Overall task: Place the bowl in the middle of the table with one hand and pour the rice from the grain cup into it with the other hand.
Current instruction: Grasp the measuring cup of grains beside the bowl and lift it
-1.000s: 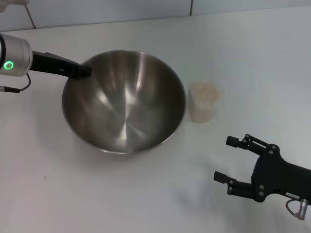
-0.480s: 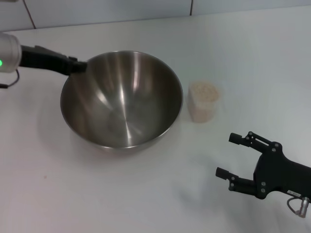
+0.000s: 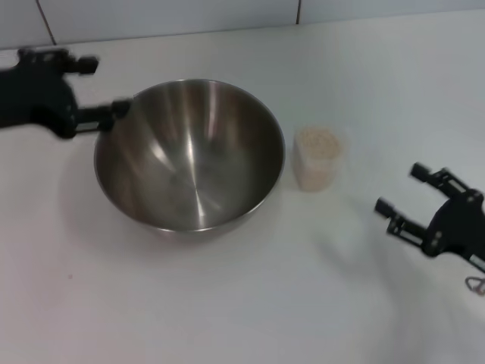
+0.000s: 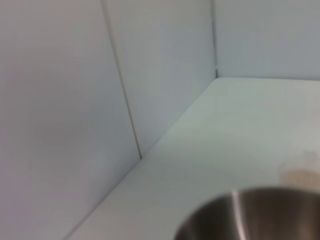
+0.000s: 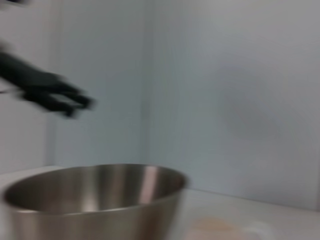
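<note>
The steel bowl [image 3: 189, 152] stands empty on the white table [image 3: 227, 303], left of centre. My left gripper [image 3: 102, 86] is open just off the bowl's far left rim, not touching it. The grain cup [image 3: 317, 158], full of pale rice [image 3: 317, 142], stands upright just right of the bowl. My right gripper [image 3: 399, 189] is open and empty, to the right of the cup and a little nearer, apart from it. The left wrist view shows the bowl's rim [image 4: 250, 215] and the blurred cup [image 4: 300, 172]. The right wrist view shows the bowl [image 5: 95, 195], the cup [image 5: 215, 227] and the left gripper [image 5: 50, 92] behind.
A tiled wall [image 3: 167, 15] runs along the table's far edge. The white tabletop lies bare in front of the bowl and to the right behind the cup.
My left gripper has let go of the bowl's rim, opened and drawn back to the left. My right gripper has moved right and farther back, nearer the cup's level. The bowl has settled.
</note>
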{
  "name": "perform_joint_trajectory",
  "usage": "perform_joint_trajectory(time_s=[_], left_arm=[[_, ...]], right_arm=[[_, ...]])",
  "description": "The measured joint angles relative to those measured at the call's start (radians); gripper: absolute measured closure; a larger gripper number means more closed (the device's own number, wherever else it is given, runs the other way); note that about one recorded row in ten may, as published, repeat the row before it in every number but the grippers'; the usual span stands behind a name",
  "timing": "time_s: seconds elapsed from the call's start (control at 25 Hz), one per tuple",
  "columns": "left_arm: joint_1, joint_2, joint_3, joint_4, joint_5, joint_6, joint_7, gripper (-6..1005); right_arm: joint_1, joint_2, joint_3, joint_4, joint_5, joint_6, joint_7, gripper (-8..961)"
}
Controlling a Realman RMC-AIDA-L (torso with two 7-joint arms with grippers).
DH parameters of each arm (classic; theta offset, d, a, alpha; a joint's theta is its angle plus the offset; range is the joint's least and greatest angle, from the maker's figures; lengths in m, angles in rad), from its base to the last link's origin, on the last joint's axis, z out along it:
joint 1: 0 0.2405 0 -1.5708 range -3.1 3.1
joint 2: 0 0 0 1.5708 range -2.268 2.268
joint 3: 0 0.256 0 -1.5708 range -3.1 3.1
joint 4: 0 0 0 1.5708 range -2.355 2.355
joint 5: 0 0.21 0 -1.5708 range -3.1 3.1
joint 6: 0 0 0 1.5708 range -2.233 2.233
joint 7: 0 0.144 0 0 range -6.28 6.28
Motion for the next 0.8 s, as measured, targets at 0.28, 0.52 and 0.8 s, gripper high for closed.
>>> perform_joint_trajectory(time_s=[0.28, 0.52, 0.8], left_arm=[[0.092, 0.001, -0.007, -0.025, -0.03, 0.04, 0.065, 193], [0.115, 0.001, -0.009, -0.059, -0.078, 0.041, 0.107, 139], [0.108, -0.001, -0.009, -0.085, -0.084, 0.04, 0.118, 140]], right_arm=[[-0.021, 0.088, 0.245, -0.105, 0.007, 0.265, -0.003, 125], [0.039, 0.098, 0.268, -0.088, 0.007, 0.313, 0.005, 124], [0.079, 0.1, 0.26, -0.082, 0.001, 0.332, 0.015, 125]])
